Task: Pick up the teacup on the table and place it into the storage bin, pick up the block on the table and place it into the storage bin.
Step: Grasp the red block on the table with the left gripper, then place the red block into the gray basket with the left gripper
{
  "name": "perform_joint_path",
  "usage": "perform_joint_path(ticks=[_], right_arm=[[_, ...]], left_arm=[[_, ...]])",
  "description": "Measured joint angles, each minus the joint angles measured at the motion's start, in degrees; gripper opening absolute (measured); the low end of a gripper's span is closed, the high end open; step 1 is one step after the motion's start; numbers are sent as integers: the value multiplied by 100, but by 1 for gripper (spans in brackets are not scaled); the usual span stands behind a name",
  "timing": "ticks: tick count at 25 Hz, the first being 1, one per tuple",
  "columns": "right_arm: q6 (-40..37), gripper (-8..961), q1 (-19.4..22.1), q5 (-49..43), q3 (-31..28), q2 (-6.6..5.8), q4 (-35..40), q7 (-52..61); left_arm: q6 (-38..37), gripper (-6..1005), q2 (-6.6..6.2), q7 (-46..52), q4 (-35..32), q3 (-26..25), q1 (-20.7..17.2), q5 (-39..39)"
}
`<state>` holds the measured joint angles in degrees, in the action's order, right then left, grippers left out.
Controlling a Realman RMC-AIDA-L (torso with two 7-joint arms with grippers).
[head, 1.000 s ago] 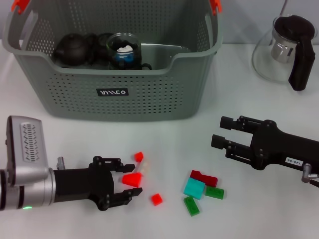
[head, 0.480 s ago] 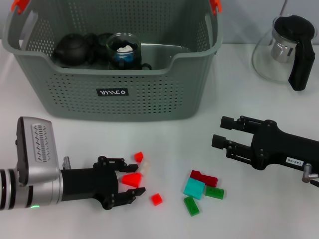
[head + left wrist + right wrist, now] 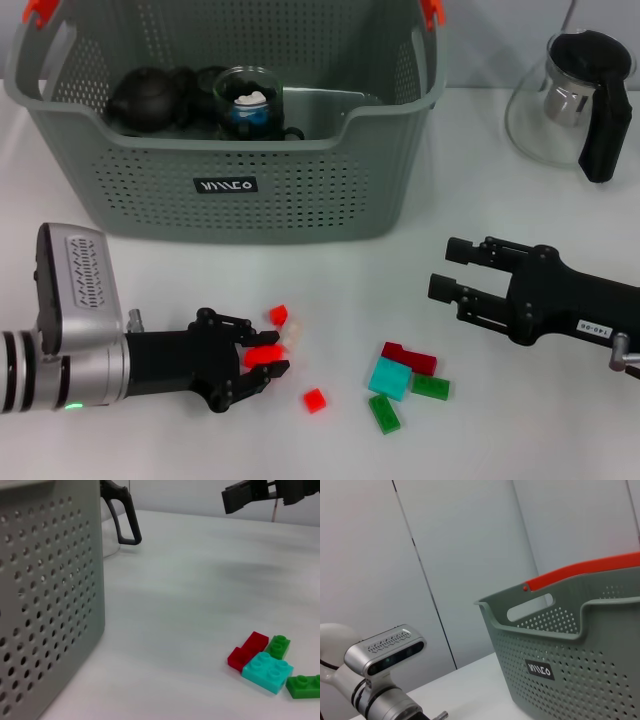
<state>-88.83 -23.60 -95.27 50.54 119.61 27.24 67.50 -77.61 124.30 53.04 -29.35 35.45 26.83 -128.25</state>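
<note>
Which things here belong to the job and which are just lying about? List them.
Belonging to the job:
- storage bin
- red block, clamped in the left gripper
- loose blocks: red ones, green, teal and dark red cluster
- teacup in the bin

Just lying about:
- glass teapot
- dark teapot in the bin
- right gripper, open, idle

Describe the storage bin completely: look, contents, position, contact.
The storage bin is a large grey plastic basket with perforated walls, cut-out handles with orange tips and a small black label on its front. It stands upright at the far side of the white table. Inside sit a dark teapot and a glass cup. Neither gripper touches it.
</note>
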Motion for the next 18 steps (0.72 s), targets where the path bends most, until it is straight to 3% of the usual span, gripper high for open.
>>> perform_joint_path(ticks=[5, 9, 14, 18], right_arm=[[-3, 626, 24, 0, 0, 0, 0, 0], [-4, 626, 33, 0, 0, -1, 0, 0], [-3, 626, 40, 0, 0, -9, 0, 0], [-4, 626, 37, 0, 8, -9, 0, 0]], left_arm=[[-33, 316, 4, 47, -45, 41, -2, -13], [-254, 310, -14, 101, -135, 14, -17, -16], [-1333, 309, -46, 438, -632, -268, -55, 56], [-2472, 311, -202, 747, -817, -786, 131, 353]])
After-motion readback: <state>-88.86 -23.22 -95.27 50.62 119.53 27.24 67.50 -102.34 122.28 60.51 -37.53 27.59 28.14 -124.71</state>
